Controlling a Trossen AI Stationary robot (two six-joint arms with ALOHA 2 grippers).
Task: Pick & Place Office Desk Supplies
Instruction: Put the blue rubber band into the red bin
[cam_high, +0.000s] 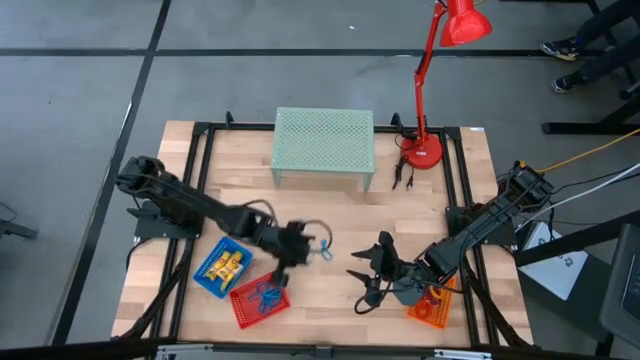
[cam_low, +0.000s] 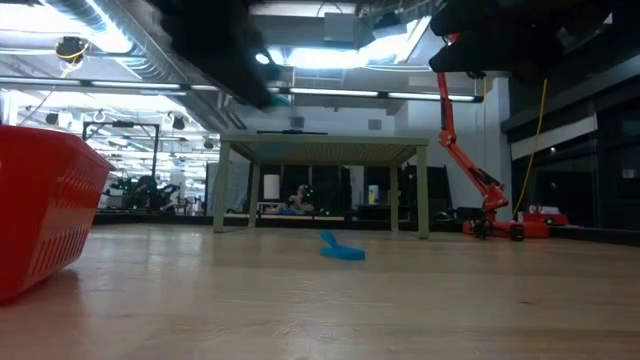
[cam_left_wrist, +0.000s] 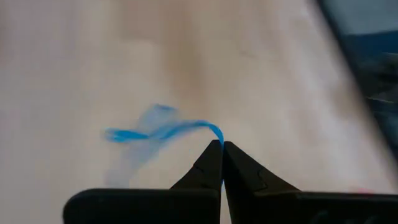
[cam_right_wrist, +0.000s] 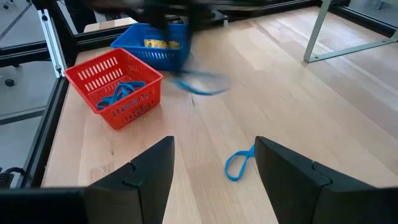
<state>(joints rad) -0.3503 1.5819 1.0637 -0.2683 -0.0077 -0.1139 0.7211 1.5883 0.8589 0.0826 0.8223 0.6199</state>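
My left gripper (cam_high: 300, 248) hangs over the table's middle, right of the baskets, shut on a blue clip-like loop (cam_left_wrist: 158, 132), which shows blurred in the right wrist view (cam_right_wrist: 200, 84). A second blue loop (cam_high: 326, 251) lies flat on the wood (cam_low: 342, 252), ahead of my right gripper's fingers (cam_right_wrist: 239, 164). My right gripper (cam_high: 362, 287) is open and holds nothing; it hovers near the table's near edge, pointing toward the left gripper. More blue loops (cam_right_wrist: 118, 93) lie in the red basket, and yellow blocky pieces (cam_high: 228, 266) in the blue one. My left gripper pinches the blue loop by one end (cam_left_wrist: 215, 132) between its two fingertips (cam_left_wrist: 211, 155). The rest of the loop reaches out beyond the tips. In the right wrist view it hangs clear of the table under the gripper.
Blue basket (cam_high: 206, 278) and red basket (cam_high: 282, 303) sit near the near-left corner, an orange basket (cam_high: 432, 310) under the right arm. A green mesh shelf (cam_high: 323, 145) and a tall red lamp (cam_high: 425, 150) stand at the far side. Bare wood lies in the middle.
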